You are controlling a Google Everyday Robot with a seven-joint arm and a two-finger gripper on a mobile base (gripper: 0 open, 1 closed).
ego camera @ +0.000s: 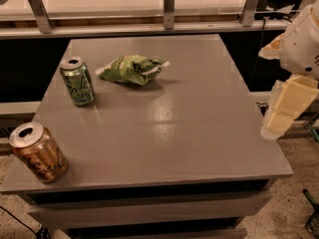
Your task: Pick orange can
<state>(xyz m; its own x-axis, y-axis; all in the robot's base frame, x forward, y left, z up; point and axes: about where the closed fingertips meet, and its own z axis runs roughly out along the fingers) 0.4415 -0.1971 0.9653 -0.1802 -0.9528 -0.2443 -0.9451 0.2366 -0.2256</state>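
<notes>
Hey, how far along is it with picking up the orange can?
Nothing looks done yet: the orange can stands upright, ungrasped, at the near left corner of the table. In hand: the pincer hangs beyond the right edge, far from the can. Left: reach across, grasp and lift it.

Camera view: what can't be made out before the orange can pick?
- Gripper, right of the table: partly cut off by the right frame edge.
- Orange can, front-left corner: dark lettering blurred, unreadable.
- Green bag: print too blurred to read; contents hidden.
</notes>
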